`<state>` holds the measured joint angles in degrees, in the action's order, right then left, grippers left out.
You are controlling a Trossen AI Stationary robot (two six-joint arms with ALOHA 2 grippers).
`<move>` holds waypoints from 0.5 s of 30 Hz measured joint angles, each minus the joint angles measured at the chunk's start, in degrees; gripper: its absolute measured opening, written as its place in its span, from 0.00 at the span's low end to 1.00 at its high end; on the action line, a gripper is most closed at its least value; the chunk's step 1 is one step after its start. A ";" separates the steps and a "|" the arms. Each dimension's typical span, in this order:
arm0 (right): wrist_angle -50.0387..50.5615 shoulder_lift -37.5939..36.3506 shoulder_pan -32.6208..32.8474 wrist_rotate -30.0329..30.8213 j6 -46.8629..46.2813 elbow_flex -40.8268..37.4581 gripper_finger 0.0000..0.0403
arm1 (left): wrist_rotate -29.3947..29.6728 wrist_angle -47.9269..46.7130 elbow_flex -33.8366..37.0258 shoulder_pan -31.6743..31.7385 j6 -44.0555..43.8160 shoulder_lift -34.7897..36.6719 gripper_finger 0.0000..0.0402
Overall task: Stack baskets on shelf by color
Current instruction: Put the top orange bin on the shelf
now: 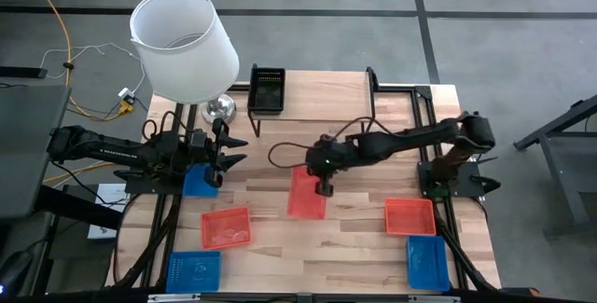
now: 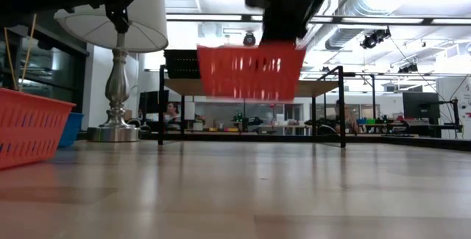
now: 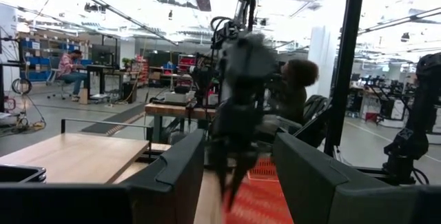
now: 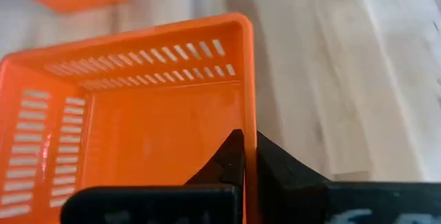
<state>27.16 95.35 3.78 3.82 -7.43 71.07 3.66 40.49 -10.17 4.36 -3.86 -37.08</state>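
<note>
My right gripper (image 1: 324, 184) is shut on a red-orange basket (image 1: 306, 194) over the middle of the table; the low view shows this basket (image 2: 250, 71) in the air. A black basket (image 1: 267, 89) stands on the shelf (image 1: 326, 93) at the far side. My left gripper (image 1: 231, 152) is open and empty at the table's left, beside a blue basket (image 1: 198, 182). Two more red-orange baskets (image 1: 226, 227) (image 1: 410, 216) and two blue baskets (image 1: 193, 270) (image 1: 427, 263) lie on the table nearer the front. My right gripper holds the red-orange basket by its far wall, one finger inside the basket and one outside. The fingers come from above, pointing down. The basket hangs below them, open side up, lifted clear of the table.
A lamp with a white shade (image 1: 184, 42) and a chrome base (image 1: 220, 109) stands at the far left, beside the shelf. The black frame rails (image 1: 438, 200) run along the table's right side.
</note>
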 joint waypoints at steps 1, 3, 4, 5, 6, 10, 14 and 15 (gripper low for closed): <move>0.15 -0.84 0.70 -0.41 -0.31 0.00 0.00 | 0.00 0.00 0.00 0.00 0.00 0.00 0.40; 0.64 -2.74 2.18 -1.03 -0.55 0.00 0.00 | 0.00 0.00 0.00 0.00 0.00 0.00 0.40; 0.62 -3.68 2.88 -1.02 -0.57 0.00 0.00 | 0.00 0.00 0.00 0.00 0.00 0.00 0.40; 0.58 -4.56 3.53 -0.92 -0.68 0.00 0.00 | 0.00 0.01 0.00 0.00 0.00 0.00 0.40; 0.57 -5.42 4.09 -0.65 -0.97 0.00 0.00 | 0.00 0.00 0.00 0.00 0.00 0.00 0.40; 0.59 -8.68 5.85 0.96 -1.56 0.00 0.00 | 0.00 0.02 0.00 0.00 0.00 0.00 0.40; 0.70 -10.88 7.15 2.62 -1.63 0.00 0.00 | 0.00 0.02 0.00 0.00 0.00 0.00 0.40; 0.81 -11.34 7.32 2.62 -1.68 0.00 0.00 | 0.00 0.02 0.00 0.00 0.00 0.00 0.40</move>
<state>27.97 84.01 11.10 6.44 -9.11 71.07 3.66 40.51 -10.17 4.36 -3.86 -37.08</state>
